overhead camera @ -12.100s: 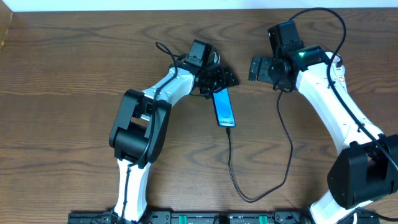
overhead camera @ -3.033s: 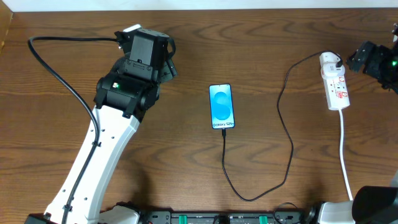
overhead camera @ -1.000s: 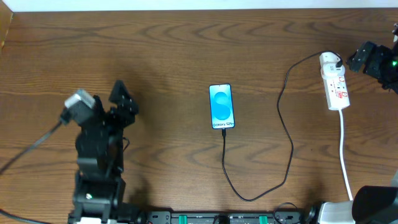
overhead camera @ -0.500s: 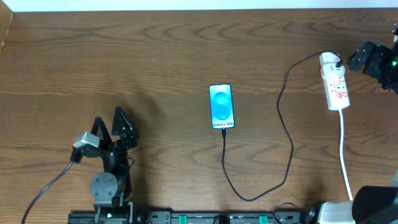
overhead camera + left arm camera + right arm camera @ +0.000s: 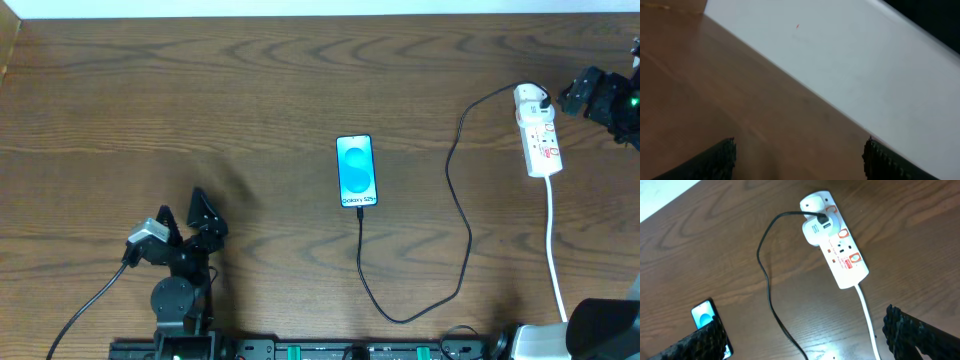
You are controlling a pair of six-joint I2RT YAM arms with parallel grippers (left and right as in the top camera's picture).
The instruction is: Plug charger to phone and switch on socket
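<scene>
The phone (image 5: 357, 171) lies flat mid-table with its blue screen lit. It also shows in the right wrist view (image 5: 704, 316), partly behind a finger. The charger cable (image 5: 361, 240) runs from the phone's lower edge, loops near the front, and rises to a white adapter (image 5: 815, 230) in the socket (image 5: 538, 134). The socket is white with red markings in the right wrist view (image 5: 842, 255). My left gripper (image 5: 182, 212) is open and empty at the front left, far from everything. My right gripper (image 5: 577, 93) is open and empty beside the socket's far end.
The socket's white cord (image 5: 553, 250) runs toward the table's front right. The left wrist view shows only bare wood (image 5: 715, 90) and a white wall (image 5: 850, 55) between my open fingers (image 5: 715, 160). The left arm's black cable (image 5: 90, 300) trails at the front left.
My left arm has folded back toward the table's front left and risen higher, gripper still open. The right arm has risen and moved to the right; the phone and cable have shifted slightly; the socket has not moved.
</scene>
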